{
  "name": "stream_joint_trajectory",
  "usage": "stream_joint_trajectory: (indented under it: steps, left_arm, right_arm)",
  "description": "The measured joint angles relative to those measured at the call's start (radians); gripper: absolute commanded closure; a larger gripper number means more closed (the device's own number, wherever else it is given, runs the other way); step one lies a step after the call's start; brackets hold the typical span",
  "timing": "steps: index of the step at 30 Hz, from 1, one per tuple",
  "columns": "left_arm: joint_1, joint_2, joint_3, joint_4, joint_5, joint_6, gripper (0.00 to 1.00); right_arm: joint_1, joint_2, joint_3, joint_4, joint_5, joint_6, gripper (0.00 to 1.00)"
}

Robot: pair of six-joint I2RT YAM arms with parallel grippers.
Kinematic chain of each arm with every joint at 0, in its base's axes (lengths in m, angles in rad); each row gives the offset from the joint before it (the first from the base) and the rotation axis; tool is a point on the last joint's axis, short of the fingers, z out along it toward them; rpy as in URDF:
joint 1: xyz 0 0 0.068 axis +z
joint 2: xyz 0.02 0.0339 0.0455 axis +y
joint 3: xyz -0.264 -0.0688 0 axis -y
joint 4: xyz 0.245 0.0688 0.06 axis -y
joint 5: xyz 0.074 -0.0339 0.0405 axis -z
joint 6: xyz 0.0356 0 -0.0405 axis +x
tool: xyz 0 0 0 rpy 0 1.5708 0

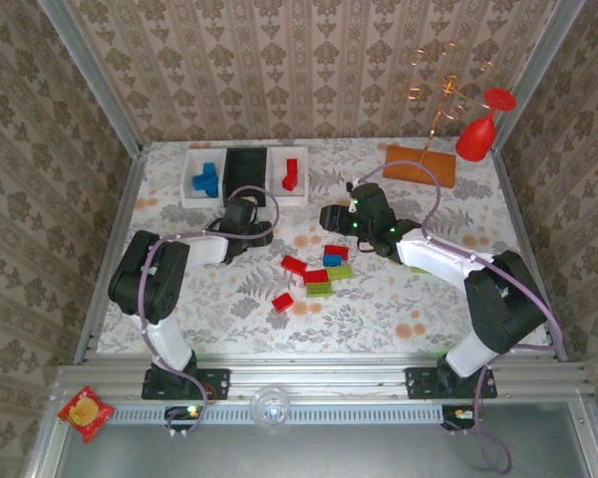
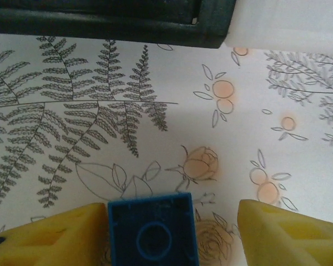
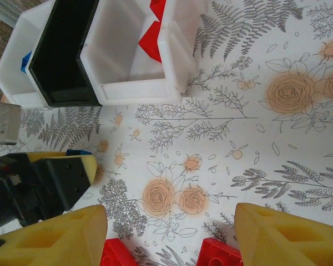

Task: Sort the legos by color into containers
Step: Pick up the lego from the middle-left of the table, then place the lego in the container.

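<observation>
While the left fingers stand apart: a blue brick sits between them, against one pad, with a clear gap to the other. It is not clamped.
Left gripper: just in front of the black bin, close to the row of containers.
Right fingers: spread wide, pinching nothing. Two red bricks lie on the table below the gap.
Right gripper: between the bins and the loose pile.
Left white bin: holds blue legos.
Black bin contents: no brick is visible inside.
Right white bin: holds red legos.
Loose pile contents: several red bricks, one blue and two lime green, lying close together mid-table, with one red brick slightly nearer the arm bases.
Done (judged): blue and red sorting has begun, and each colour has its own white bin.
In hand (judged): the blue brick at the left fingers is not yet in its bin.
Left to do (judged): most of the work. The pile's red and blue bricks need placing, and all the green ones, presumably in the black bin.
</observation>
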Motion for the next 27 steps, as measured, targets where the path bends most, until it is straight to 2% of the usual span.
stream_joint_trajectory:
  steps: [5,7,11,14,17,20,23,27]
  left_arm:
    - [-0.028,0.042,0.053,-0.046,-0.071,0.058,0.59]
    - [-0.034,0.043,0.055,-0.05,-0.086,0.072,0.64]
    - [-0.038,0.023,0.04,-0.05,-0.105,0.083,0.7]
    - [-0.02,-0.089,-0.017,-0.055,-0.111,0.084,0.72]
    - [0.076,-0.25,-0.042,-0.047,-0.107,0.084,0.71]
    - [0.214,-0.317,0.004,-0.029,-0.096,0.084,0.71]
    - [0.324,-0.274,0.092,-0.021,-0.079,0.079,0.7]
    - [0.391,-0.114,0.25,-0.037,-0.027,0.07,0.69]
  right_arm:
    - [0.0,-0.034,-0.016,0.0,0.0,-0.001,0.35]
    - [0.0,-0.056,-0.025,0.0,0.0,-0.008,0.31]
    - [0.005,-0.121,-0.063,-0.001,0.0,-0.05,0.25]
    - [0.027,-0.175,-0.101,-0.002,0.003,-0.089,0.21]
    - [0.066,-0.23,-0.136,0.0,0.009,-0.129,0.17]
    - [0.101,-0.257,-0.166,0.012,0.015,-0.166,0.08]
    - [0.132,-0.255,-0.183,0.027,0.03,-0.195,0.05]
    - [0.15,-0.253,-0.186,0.031,0.034,-0.207,0.04]
